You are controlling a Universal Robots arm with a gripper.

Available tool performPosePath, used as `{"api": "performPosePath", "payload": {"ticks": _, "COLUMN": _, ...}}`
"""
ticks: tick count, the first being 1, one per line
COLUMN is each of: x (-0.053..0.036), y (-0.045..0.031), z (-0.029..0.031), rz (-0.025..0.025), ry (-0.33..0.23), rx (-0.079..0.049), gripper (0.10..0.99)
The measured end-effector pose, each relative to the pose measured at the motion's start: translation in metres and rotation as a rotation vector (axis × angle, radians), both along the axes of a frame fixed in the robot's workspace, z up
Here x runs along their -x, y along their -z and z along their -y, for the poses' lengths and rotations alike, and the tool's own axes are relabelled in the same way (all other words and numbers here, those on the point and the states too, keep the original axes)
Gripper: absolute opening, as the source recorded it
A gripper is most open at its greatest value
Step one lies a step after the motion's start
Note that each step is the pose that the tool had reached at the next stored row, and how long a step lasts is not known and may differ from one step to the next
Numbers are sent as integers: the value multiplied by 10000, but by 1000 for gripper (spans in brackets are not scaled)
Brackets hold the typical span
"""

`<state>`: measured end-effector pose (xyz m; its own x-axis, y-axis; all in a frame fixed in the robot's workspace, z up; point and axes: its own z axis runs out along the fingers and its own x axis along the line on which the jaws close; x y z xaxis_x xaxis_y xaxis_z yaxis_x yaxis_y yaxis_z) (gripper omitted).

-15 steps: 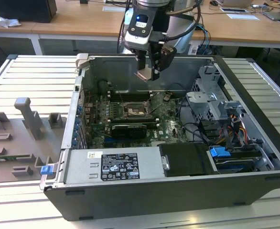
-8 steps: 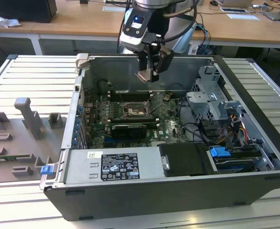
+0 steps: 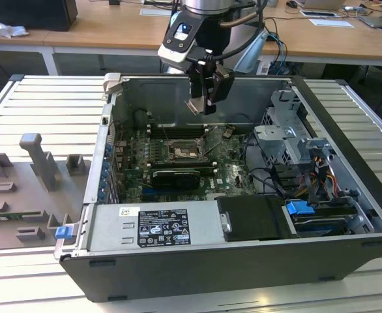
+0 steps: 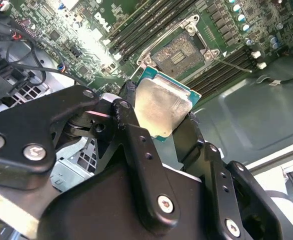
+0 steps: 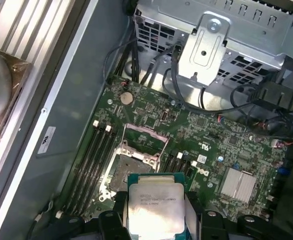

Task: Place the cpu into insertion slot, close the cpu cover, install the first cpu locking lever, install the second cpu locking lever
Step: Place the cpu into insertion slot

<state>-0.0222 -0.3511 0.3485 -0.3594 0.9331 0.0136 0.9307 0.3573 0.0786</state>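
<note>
Jaws of the gripper (image 3: 205,107) are clamped on opposite edges of the one cpu (image 4: 161,107), held between them with its silver face showing, clear of the board. Below the jaws the single insertion slot (image 5: 122,171) lies bare, its one cpu cover (image 5: 145,132) apparently tipped up. No step looks finished: seating, cover and both levers are left. One thin lever (image 4: 236,66) is plain; the second I cannot pick out.

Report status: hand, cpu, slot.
Hand shut on cpu, above the motherboard. Insertion slot bare, cpu cover open. Nothing between cpu and slot.
</note>
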Motion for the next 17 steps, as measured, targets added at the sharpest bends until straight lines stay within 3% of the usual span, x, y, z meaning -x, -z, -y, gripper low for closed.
{"api": "performPosePath", "payload": {"ticks": 7, "x": 0, "y": 54, "z": 0, "rz": 1, "ry": 90, "rx": -1, "gripper": 541}}
{"api": "performPosePath", "payload": {"ticks": 17, "x": 0, "y": 192, "z": 0, "rz": -18, "ry": 146, "rx": 49, "gripper": 541}}
